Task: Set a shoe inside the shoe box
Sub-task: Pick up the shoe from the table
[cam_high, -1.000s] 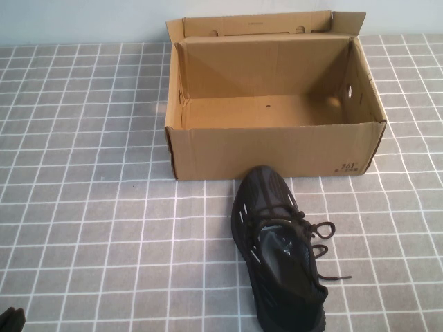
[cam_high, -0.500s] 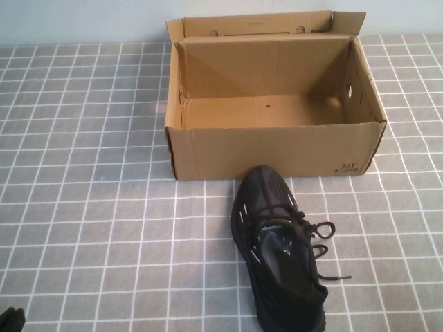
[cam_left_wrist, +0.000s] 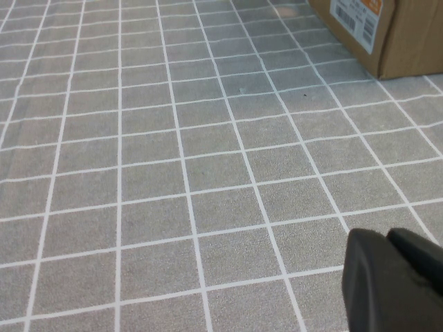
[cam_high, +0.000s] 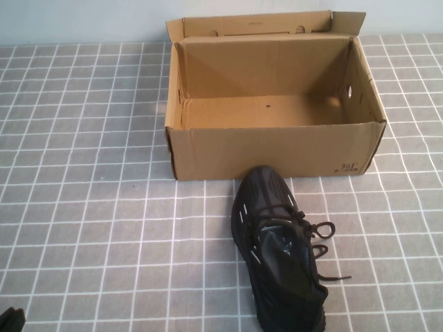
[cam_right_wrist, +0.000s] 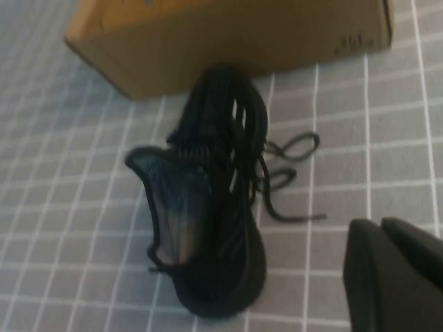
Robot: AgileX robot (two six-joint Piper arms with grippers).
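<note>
Both pincers sat pressed together with nothing between them. We saw the left gripper (cam_left_wrist: 392, 280) only as dark fingertips low over bare tablecloth in its own wrist view, and as a small dark tip (cam_high: 12, 321) at the near left corner of the high view. The right gripper (cam_right_wrist: 394, 277) showed only in its wrist view, its closed tips hanging well above the height of the shoe's laces without touching them.

From the shoe outward: the shoe (cam_high: 279, 245) lay upright on its sole on the tablecloth, outside the box, its toe at the box's near wall and its heel pointing back toward us. Its laces (cam_high: 320, 238) trailed loose on the robot's right side. The shoe box (cam_high: 277, 149) stood open with nothing inside, lid flap folded back against the wall behind it. The grey checked tablecloth (cam_high: 90, 207) spread out under everything.

Against the earlier frames we found no difference: shoe, box and the left gripper's tip sat in the same places.

The right wrist view (cam_right_wrist: 208, 194) gave us the shoe's pale lining, which the high view left dark. The left wrist view showed a printed label (cam_left_wrist: 354, 19) on the box's end wall, a face the high view did not show. Only the high view let us look far into the box.
</note>
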